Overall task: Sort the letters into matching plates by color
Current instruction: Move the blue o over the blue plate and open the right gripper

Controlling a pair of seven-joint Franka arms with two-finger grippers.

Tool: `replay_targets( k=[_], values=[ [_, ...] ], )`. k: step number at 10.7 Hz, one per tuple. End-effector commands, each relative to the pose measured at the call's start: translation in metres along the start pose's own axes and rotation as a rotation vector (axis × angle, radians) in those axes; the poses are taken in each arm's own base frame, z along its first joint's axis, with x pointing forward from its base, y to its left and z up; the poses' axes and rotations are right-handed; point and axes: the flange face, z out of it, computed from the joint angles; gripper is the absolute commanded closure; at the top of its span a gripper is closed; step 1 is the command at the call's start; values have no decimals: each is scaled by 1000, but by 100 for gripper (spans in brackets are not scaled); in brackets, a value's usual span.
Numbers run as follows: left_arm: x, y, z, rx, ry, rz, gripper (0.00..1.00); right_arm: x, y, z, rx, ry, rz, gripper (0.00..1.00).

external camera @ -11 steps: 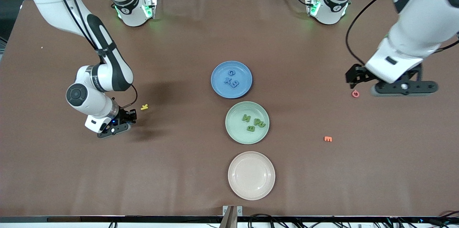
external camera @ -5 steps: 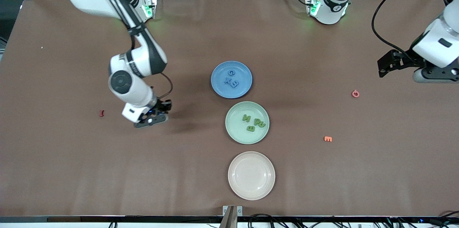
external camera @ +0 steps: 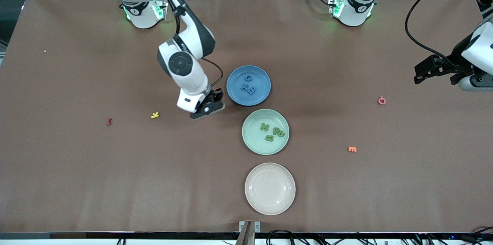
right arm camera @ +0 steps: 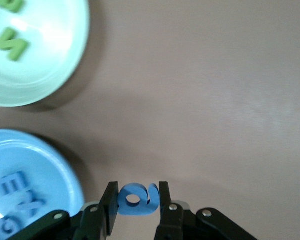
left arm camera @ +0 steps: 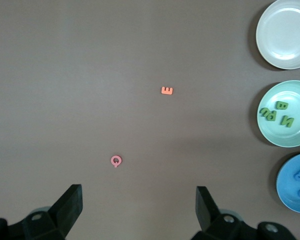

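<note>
right claw [right arm camera: 136, 200] moved plateward, gripping blue letter [right arm camera: 137, 198]

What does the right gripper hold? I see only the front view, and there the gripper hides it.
Observer: The right gripper is shut on a blue letter, held on edge between its fingers.
Operator: Is the letter over the blue plate?
Observer: Not yet. In the right wrist view it hangs over bare table, just beside the blue plate.
Operator: Is the left gripper carrying anything?
Observer: No. The left gripper is open and empty.
</note>
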Motion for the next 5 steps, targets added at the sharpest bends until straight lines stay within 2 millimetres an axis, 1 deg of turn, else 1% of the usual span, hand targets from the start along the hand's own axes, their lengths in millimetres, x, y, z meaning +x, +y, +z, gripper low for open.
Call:
replay_targets(
  k=[1, 2, 4, 5],
  values=[
    [-22, -5, -1, -64, 28, -15, 0, -14, -69, 1, 14, 0, -77, 69],
    [-24, -4, 3, -63, 20, -14, 0, -19, -88, 8, 14, -7, -107, 69],
    [-27, -6, 7, -58, 21, -16, 0, -23, -121, 18, 22, -9, -157, 69],
    [-26, -8, 8, -53, 19, -19, 0, -24, -131, 22, 25, -10, -173, 69]
  ],
)
